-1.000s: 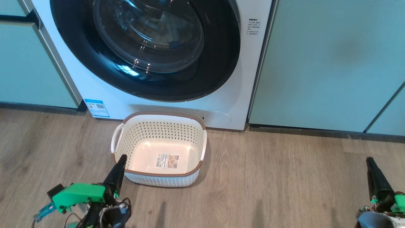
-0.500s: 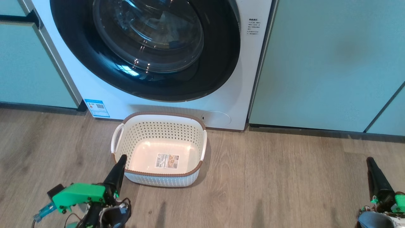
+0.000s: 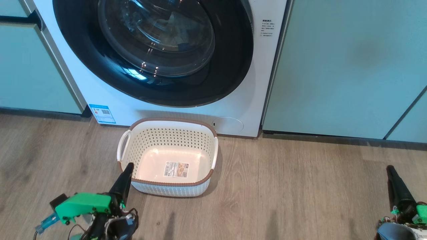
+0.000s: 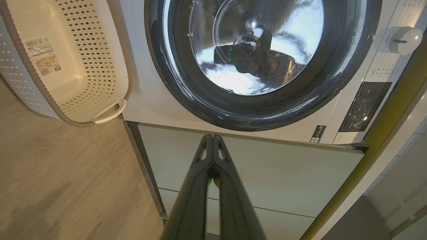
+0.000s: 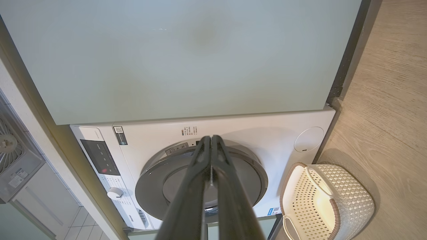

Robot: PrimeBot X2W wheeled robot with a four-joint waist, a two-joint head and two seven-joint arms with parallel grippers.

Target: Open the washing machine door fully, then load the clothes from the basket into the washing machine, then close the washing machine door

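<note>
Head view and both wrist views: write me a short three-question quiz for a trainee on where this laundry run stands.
1. True or false: the basket on the floor is empty apart from the label on its bottom.
2. Pick one. The washing machine door is: A) swung fully open; B) shut against the washing machine; C) lying on the floor.
3. Fill in: the fingers of the left gripper and of the right gripper are pressed ____ , holding nothing.

Key: 1 true; 2 B; 3 shut.
</note>
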